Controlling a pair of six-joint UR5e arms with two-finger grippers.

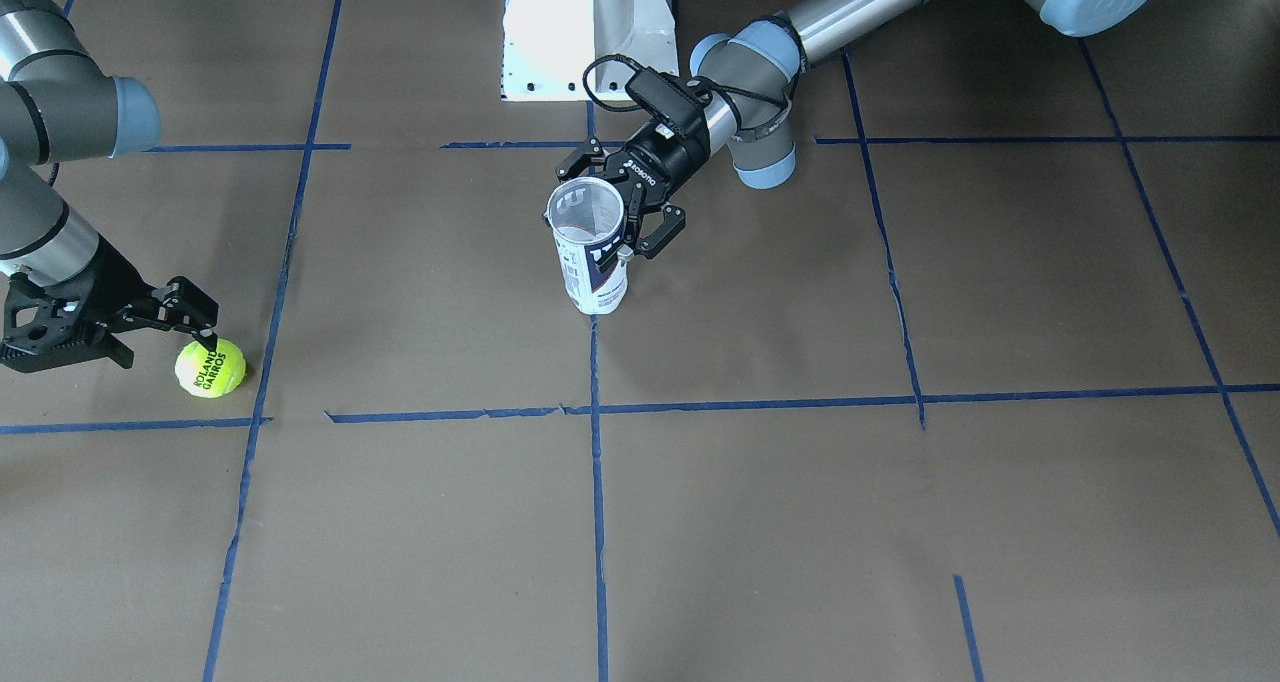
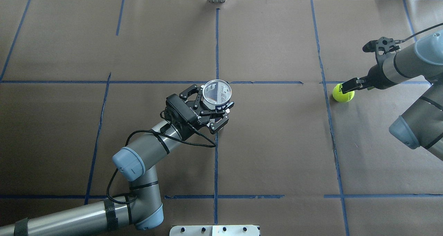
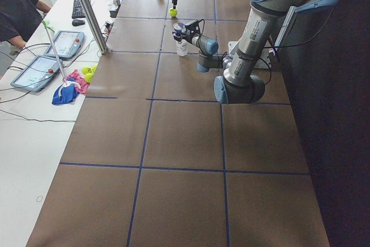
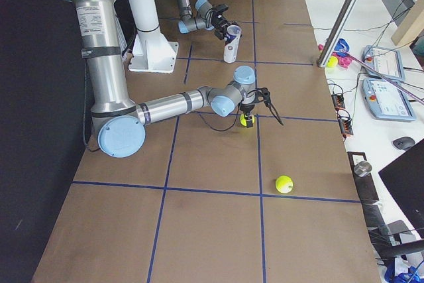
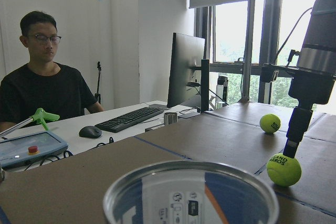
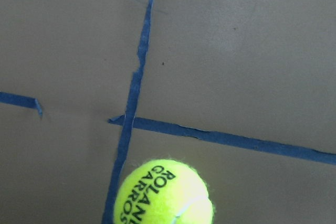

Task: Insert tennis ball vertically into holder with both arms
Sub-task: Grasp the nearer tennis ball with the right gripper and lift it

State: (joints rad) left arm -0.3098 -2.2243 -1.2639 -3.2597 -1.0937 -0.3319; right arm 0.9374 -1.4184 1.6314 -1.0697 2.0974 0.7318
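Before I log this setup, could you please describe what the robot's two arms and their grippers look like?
Both the left arm and the right arm are silver-grey tubes with light blue joint caps. The left gripper and the right gripper are black with linked fingers. The left one bears white ROBOTIQ lettering, and a black cable loops from its wrist.

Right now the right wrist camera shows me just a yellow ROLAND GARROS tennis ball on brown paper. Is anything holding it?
Observer: The tennis ball rests on the table; the right gripper reaches its top, but whether it grips I cannot tell.
Visitor: Where would it go?
Observer: A clear Wilson can stands upright, mouth open, held between the fingers of the left gripper.
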